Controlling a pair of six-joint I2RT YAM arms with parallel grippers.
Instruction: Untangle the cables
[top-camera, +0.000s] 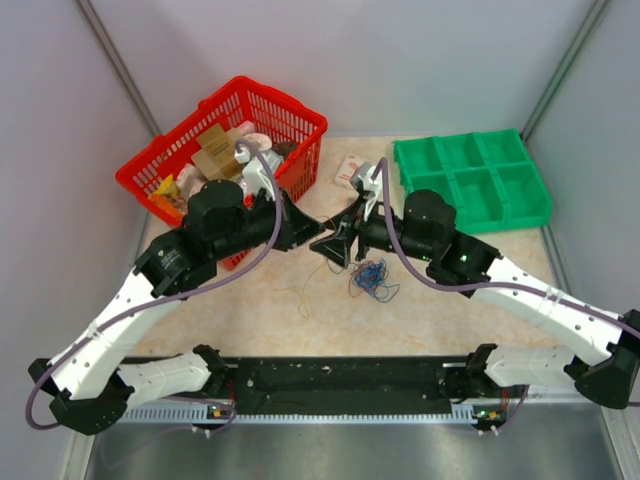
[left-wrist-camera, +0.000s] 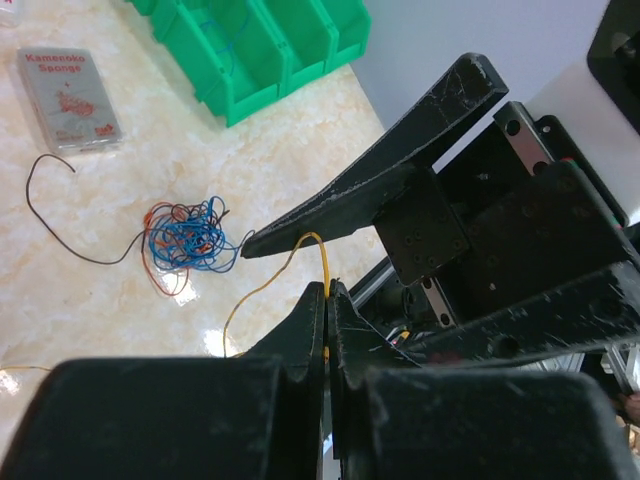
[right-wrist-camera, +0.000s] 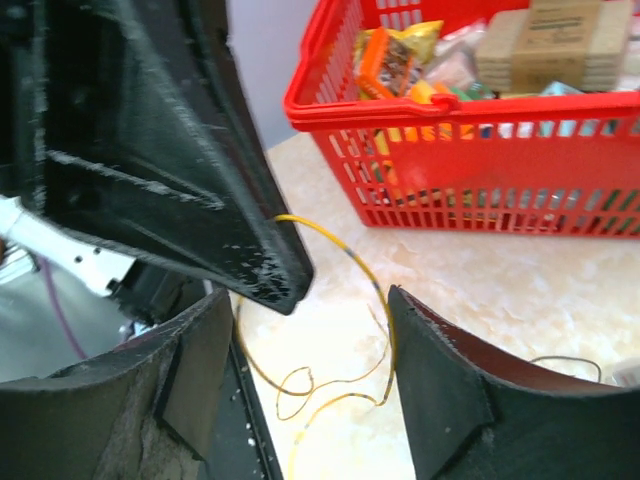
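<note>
Left pincer (left-wrist-camera: 327, 292) was clamped on a light, limp yellow cable (right-wrist-camera: 345, 253), judged best taken just ahead, where the right pincer (right-wrist-camera: 310, 297) stood apart.

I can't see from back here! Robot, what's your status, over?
Left pincer shut on yellow wire. Right pincer open, jaws astride that wire. Blue-red tangle lies on table. Left pincer's tip crowds the gap.

My left hand (top-camera: 316, 230) and right hand (top-camera: 338, 243) sit tip to tip, blocking each other. The basket (top-camera: 262, 92) crowds beyond my left, the tray (top-camera: 475, 222) beyond my right; the near surface (top-camera: 260, 320) lies open.
</note>
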